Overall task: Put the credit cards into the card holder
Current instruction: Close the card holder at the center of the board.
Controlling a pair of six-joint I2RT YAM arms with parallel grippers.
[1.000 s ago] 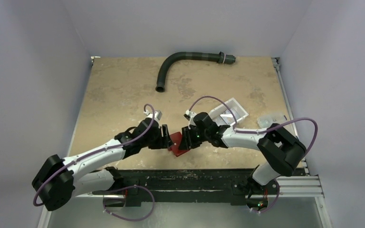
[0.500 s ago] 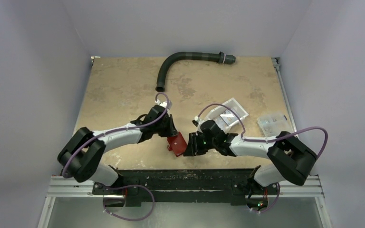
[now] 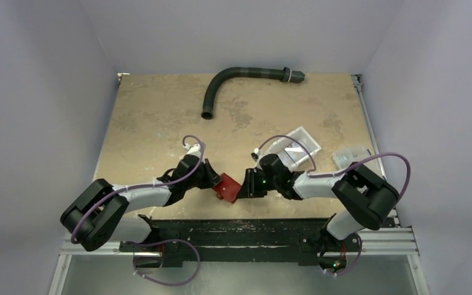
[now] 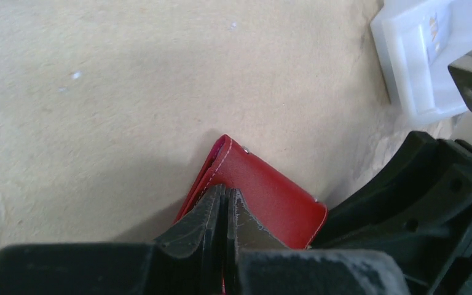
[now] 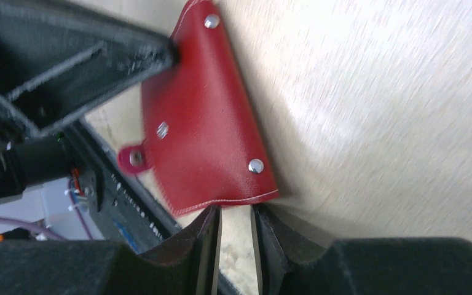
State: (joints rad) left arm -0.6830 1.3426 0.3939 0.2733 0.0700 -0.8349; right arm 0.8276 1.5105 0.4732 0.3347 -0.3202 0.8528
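Observation:
The card holder (image 3: 228,187) is a small dark-red wallet with metal studs near the table's front edge, between both grippers. My left gripper (image 3: 214,181) meets it from the left. In the left wrist view the left gripper (image 4: 226,192) has its jaws pressed together on the card holder's (image 4: 264,196) stitched edge, with a red sliver between them. My right gripper (image 3: 243,186) is at its right side. In the right wrist view the right gripper (image 5: 235,210) stands narrowly open, its tips just at the card holder's (image 5: 203,129) stitched rim, bare table showing in the gap. The credit cards cannot be made out.
A white bin (image 3: 296,145) stands right of the right wrist, its corner (image 4: 415,67) also in the left wrist view. A clear compartmented box (image 3: 351,155) lies further right. A dark curved hose (image 3: 221,82) lies at the back. The table's front rail (image 3: 239,228) is close in front of the card holder.
My left arm drew back and came down onto the card holder's left edge, and its jaws went from open to shut. The right gripper stayed beside the card holder and narrowed slightly.

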